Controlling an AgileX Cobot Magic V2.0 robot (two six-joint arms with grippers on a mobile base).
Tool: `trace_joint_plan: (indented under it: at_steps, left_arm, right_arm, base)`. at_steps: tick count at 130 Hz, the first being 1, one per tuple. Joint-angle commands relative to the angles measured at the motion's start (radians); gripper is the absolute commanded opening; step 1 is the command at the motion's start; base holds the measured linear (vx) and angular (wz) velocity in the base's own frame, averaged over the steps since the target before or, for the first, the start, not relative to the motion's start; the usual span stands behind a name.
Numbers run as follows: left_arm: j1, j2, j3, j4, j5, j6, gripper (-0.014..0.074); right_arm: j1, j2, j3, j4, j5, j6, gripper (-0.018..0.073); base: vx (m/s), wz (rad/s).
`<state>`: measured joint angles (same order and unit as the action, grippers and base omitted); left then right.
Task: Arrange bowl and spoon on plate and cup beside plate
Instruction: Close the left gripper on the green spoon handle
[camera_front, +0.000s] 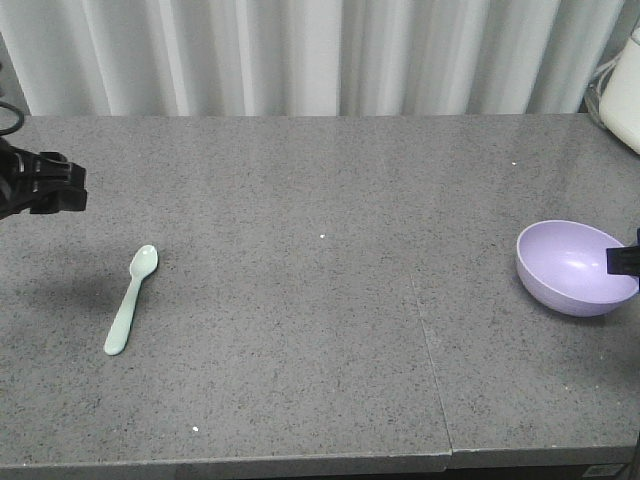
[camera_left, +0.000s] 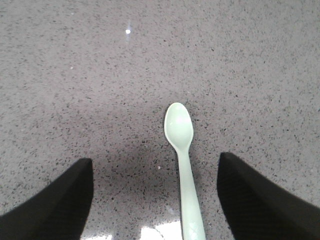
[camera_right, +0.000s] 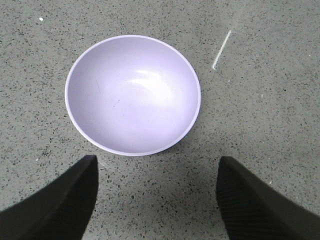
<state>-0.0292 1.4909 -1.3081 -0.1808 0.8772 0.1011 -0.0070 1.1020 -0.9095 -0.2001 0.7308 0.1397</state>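
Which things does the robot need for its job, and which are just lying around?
Needed: spoon, bowl. No plate or cup in view.
Just around: white object at far right, curtain.

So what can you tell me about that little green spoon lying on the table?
The spoon is pale mint green, apparently smooth plastic, with an oval scoop and a short flat handle. It lies flat, hollow side up, on the speckled grey tabletop, scoop end toward the curtain. Only the tabletop touches it; the open fingers of the left gripper are still up and away from it.
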Motion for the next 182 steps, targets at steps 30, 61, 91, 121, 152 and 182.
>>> trace_joint_plan:
  at_steps: [30,61,91,121,152,182]
  left_arm:
    - [-0.143,0.189,-0.134,0.138,0.065,-0.058,0.0512]
    - [-0.155,0.277,-0.133,0.152,0.078,-0.135,0.0512]
    - [-0.155,0.299,-0.133,0.151,0.101,-0.141,0.0512]
    - [-0.155,0.299,-0.133,0.151,0.103,-0.160,0.0512]
    - [-0.155,0.299,-0.132,0.151,0.113,-0.180,0.0512]
    - [-0.157,0.299,-0.132,0.151,0.111,-0.185,0.0512]
  right_arm:
    - [-0.003,-0.014,-0.035,-0.019,-0.050,-0.002,0.0498]
    - [-0.003,-0.014,-0.035,-0.019,-0.050,-0.002,0.0498]
    - [-0.003,-0.014,-0.035,-0.019,-0.049,-0.002,0.0498]
    - [-0.003,-0.014,-0.035,-0.019,-0.035,-0.002,0.0498]
    - [-0.003,-0.014,-0.035,-0.019,-0.034,-0.002,0.0498]
    - [-0.003,-0.014,-0.035,-0.019,-0.034,-0.002,0.0498]
  base:
    - [0.00,0.00]
    - [0.00,0.00]
    - [0.00,0.00]
    - [0.00,0.00]
    - [0.00,0.00]
    - [0.00,0.00]
